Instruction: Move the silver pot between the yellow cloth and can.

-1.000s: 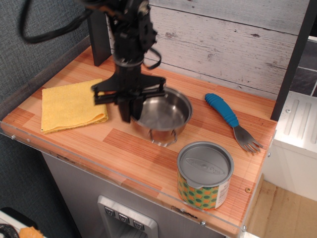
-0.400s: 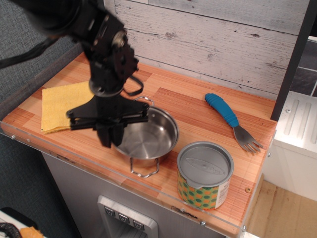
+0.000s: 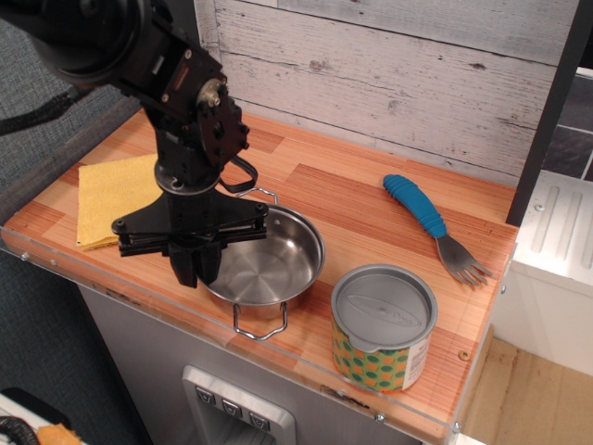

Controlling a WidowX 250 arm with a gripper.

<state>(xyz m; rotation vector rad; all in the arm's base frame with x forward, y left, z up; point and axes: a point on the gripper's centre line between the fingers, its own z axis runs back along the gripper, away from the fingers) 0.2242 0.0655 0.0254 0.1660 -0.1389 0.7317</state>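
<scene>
I see my gripper [image 3: 196, 267] clamped on the left rim of the silver pot [image 3: 262, 268], fingers closed over its wall. Since 0.4 s ago, the pot has shifted slightly left and toward the table's front edge. It now sits between the yellow cloth [image 3: 113, 197] and the can [image 3: 383, 327], near both.

Silver pot [image 3: 269, 264]: shiny steel, grey reflections. Yellow cloth [image 3: 111, 190], left edge: plain yellow. Can [image 3: 383, 329], front right corner: grey embossed lid, green, orange and yellow patterned label. Gripper [image 3: 196, 267]: black. Fork [image 3: 428, 222]: blue handle, grey tines. Bench [image 3: 334, 199]: striped orange-brown wood
</scene>
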